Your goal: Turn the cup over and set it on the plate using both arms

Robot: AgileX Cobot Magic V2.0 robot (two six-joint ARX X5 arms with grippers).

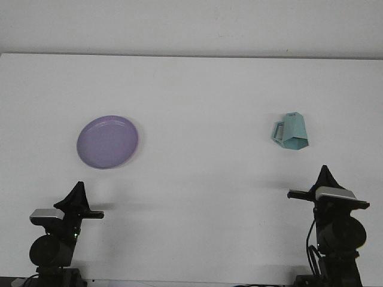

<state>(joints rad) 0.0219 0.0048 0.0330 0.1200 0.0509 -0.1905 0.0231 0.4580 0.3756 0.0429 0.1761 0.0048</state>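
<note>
A round purple plate lies flat on the white table, left of centre. Far to its right a light teal cup lies on its side, its handle facing left. My left gripper is low at the near left edge, below the plate, shut into one point with nothing in it. At the near right my right gripper is also shut and empty, a little right of the cup and well short of it.
The table's far edge meets a pale wall at the top of the view. Both arm bases and their cables sit along the near edge.
</note>
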